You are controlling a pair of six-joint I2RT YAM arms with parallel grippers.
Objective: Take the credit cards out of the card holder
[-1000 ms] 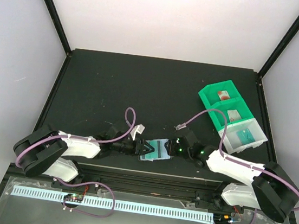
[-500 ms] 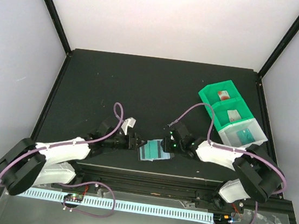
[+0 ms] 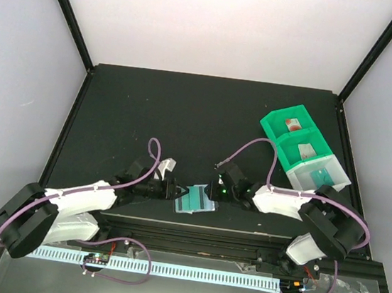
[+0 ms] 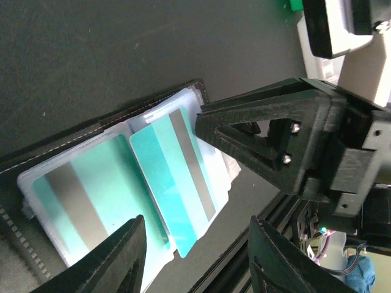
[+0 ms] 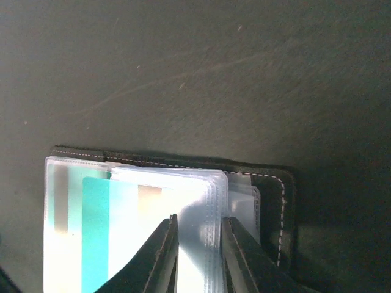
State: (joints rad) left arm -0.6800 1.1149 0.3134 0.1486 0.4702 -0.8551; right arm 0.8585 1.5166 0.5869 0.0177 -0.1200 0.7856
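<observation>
**Open card holder (image 3: pixel 195 201)**, lying flat on the matte black tabletop (image 3: pixel 150 112) near its front edge, between the two pincers. The outer shell is black and grained, with pale stitching along a round-cornered border. Inside is a fan of glossy clear plastic sleeves.

**Credit cards (image 4: pixel 173 177)**: thin teal rectangles, each crossed by a grey stripe. Two are visible. One sits squarely inside a sleeve. The other lies aslant beside it, with one corner reaching past the sleeve's edge; whether it is fully free of its sleeve cannot be told.

**Left pincer (image 4: pixel 194 244)**: angular black fingers spread wide at the holder's edge, gripping nothing.

**Right pincer (image 5: pixel 199 244)**: fingers drawn nearly together, poised over the stacked edges of the clear sleeves at the holder's opposite side.

**Far right of the tabletop**, well apart from the holder: a green plastic bin (image 3: pixel 275 143) with compartments, and a clear tray (image 3: pixel 296 180) just beside it.
</observation>
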